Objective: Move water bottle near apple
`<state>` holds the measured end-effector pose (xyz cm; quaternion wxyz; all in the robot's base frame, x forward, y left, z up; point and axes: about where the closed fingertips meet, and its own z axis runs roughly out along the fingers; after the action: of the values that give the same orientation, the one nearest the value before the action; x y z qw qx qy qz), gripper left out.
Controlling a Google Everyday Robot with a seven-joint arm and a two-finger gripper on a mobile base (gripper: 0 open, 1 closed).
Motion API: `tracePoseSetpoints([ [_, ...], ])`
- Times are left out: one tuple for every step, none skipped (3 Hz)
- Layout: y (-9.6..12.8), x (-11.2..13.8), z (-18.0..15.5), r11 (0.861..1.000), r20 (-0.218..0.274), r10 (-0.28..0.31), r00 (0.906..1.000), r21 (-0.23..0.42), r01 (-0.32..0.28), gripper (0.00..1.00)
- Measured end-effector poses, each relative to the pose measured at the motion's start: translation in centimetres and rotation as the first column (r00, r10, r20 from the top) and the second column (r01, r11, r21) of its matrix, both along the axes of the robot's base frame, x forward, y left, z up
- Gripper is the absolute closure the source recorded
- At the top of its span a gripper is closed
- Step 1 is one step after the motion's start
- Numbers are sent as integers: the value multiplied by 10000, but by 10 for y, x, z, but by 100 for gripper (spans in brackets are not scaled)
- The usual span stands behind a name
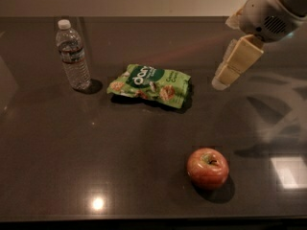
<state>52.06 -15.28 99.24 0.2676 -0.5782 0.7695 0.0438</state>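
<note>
A small clear ribbed plastic water bottle with a white screw cap stands upright near the far left corner of a dark, glossy counter, untouched, while the robot's cream-coloured two-finger gripper hangs in the air above the far right part of the surface, angled down and to the left. The gripper carries nothing, and it is set wide open. A round red-orange apple with a yellowish patch at its stem sits toward the near edge, right of centre, well apart from the bottle. A crumpled green snack bag lies between the two, nearer the far edge and just right of the bottle. By the look of it the job is at its opening step, the reach, with the grasp not yet made. The next move appears to call for a long sweep leftward along the far edge, past or over the bag, then a descent around the bottle's ribbed middle, taken squarely enough that the light, tall bottle is not tipped before it is carried across to the apple.
</note>
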Motion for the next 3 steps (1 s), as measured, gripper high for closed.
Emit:
tracePoseSetpoints([
  [36,33,2,9951,268,142,9995,976,-167,0],
  [74,53,3,9822,443,228,9988,1855,-306,0],
  [111,72,5,9618,625,225,9978,2711,-387,0],
])
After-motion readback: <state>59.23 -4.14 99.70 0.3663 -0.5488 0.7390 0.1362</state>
